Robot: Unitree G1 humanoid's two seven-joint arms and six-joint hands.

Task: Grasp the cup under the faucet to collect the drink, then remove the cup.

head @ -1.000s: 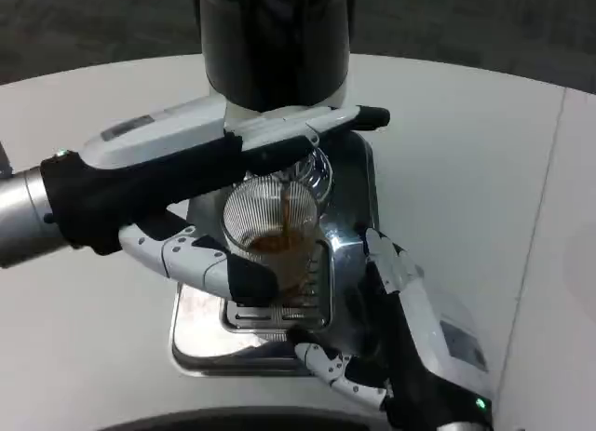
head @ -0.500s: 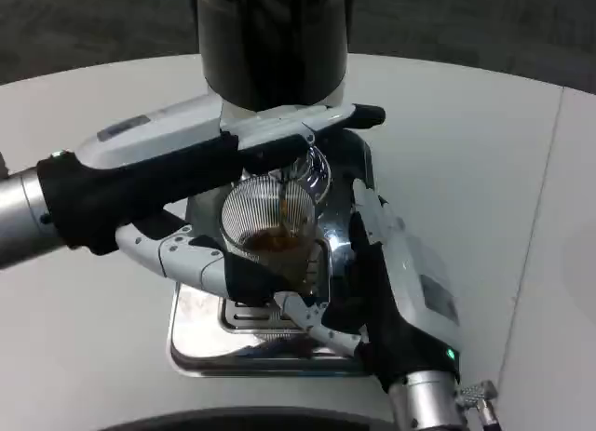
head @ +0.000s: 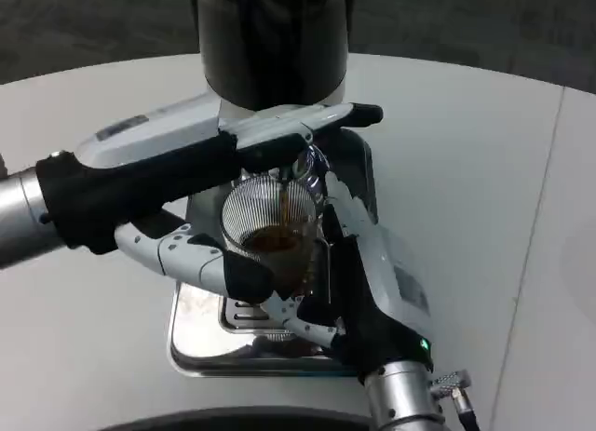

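A clear ribbed cup [head: 268, 217] stands on the metal drip tray [head: 198, 330] under the faucet [head: 314, 163]. A thin brown stream runs into it, and brown drink [head: 272, 240] fills its bottom. My left hand [head: 186, 161] reaches in from the left. Its long fingers lie stretched over the faucet lever and its thumb curls low by the cup's left side. My right hand [head: 365, 275] comes in from the lower right against the cup's right side, its fingers apart: some by the rim, the thumb low at the front. I cannot tell whether it is gripping.
The black drink dispenser [head: 270, 40] rises directly behind the cup. The round white table [head: 466, 142] stretches bare to the right and the far left. A seam in the table runs down the right edge.
My right hand has moved up and to the left, from the tray's front right corner to the cup's right side. The left hand stays on the faucet, and the drink keeps pouring.
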